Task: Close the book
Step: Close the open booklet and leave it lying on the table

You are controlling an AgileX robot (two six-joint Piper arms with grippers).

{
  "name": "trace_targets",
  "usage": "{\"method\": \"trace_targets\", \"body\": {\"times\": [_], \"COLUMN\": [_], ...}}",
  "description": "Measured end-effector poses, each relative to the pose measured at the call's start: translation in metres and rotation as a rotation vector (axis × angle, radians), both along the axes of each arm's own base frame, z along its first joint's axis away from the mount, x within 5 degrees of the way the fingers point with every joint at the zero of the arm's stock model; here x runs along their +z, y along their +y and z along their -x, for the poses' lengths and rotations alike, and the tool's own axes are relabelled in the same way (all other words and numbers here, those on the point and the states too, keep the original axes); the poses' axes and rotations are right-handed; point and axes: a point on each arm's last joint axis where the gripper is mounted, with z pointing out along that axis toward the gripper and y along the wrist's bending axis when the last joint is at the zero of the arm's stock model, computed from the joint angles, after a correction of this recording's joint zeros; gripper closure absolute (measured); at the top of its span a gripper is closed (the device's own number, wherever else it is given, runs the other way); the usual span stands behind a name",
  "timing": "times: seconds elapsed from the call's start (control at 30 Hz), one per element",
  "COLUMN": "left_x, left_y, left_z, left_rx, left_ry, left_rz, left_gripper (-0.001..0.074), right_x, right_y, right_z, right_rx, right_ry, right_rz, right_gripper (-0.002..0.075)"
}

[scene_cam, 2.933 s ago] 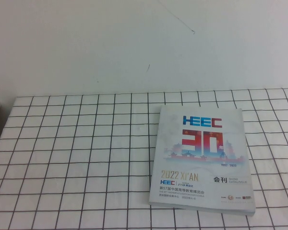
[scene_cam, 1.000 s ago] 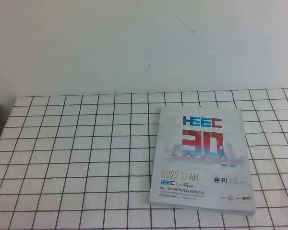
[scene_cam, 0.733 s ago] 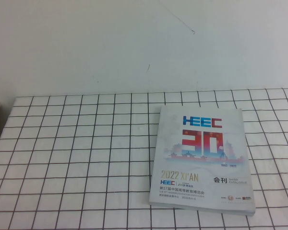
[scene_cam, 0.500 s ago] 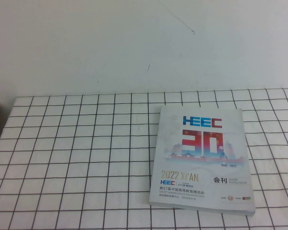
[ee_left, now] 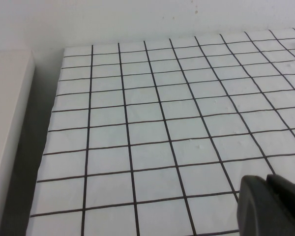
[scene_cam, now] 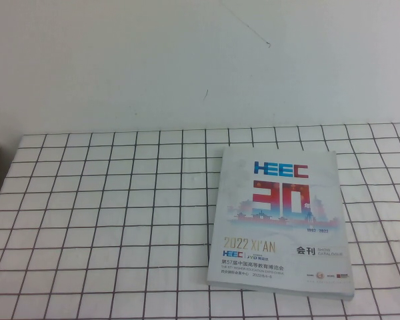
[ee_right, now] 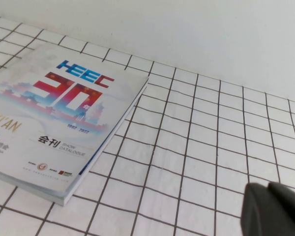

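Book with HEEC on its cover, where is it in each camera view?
High view: book lies closed, right of centre on the grid cloth.
Left wrist view: not in it; left gripper hangs over the cloth.
Right wrist view: book lies ahead of the right gripper.
Shared landmark: the grid cloth's black lines.
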Motion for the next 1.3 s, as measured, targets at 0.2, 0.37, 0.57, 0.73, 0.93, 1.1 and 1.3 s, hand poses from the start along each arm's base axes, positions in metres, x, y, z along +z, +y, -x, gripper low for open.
{"method": "trace_targets", "body": {"times": [0.2, 0.37, 0.57, 0.73, 0.93, 1.1, 1.3], "left_x": [0.0, 0.001, 0.001, 0.0, 0.0, 0.0, 0.0], "left_y": [0.0, 0.0, 0.0, 0.0, 0.0, 0.0, 0.0], "left_z": [0.0, 0.0, 0.0, 0.0, 0.0, 0.0, 0.0], "left_rx": [0.0, 0.0, 0.0, 0.0, 0.0, 0.0, 0.0], "left_ry": [-0.002, 0.0, 0.0, 0.001, 0.001, 0.001, 0.001], "left_rz": [0.0, 0.0, 0.0, 0.0, 0.0, 0.0, 0.0], "left_gripper": [0.0739, 0.0739, 0.0738, 0.0739, 0.0738, 0.0739, 0.0738], "right_x": [-0.01, -0.029, -0.077, -0.085, -0.084, -0.084, -0.084], "right_y": [0.0, -0.005, -0.004, -0.002, -0.001, -0.001, -0.001], "right_z": [-0.002, -0.005, -0.015, -0.017, -0.017, -0.017, -0.017], "right_rx": [-0.057, -0.201, -0.231, -0.213, -0.214, -0.222, -0.249], "right_ry": [-0.014, -0.066, -0.004, -0.019, -0.018, -0.016, -0.016], "right_rz": [-0.016, -0.012, -0.024, -0.046, -0.083, -0.102, -0.123], "right_gripper": [0.0729, 0.0729, 0.0729, 0.0729, 0.0729, 0.0729, 0.0729]}}
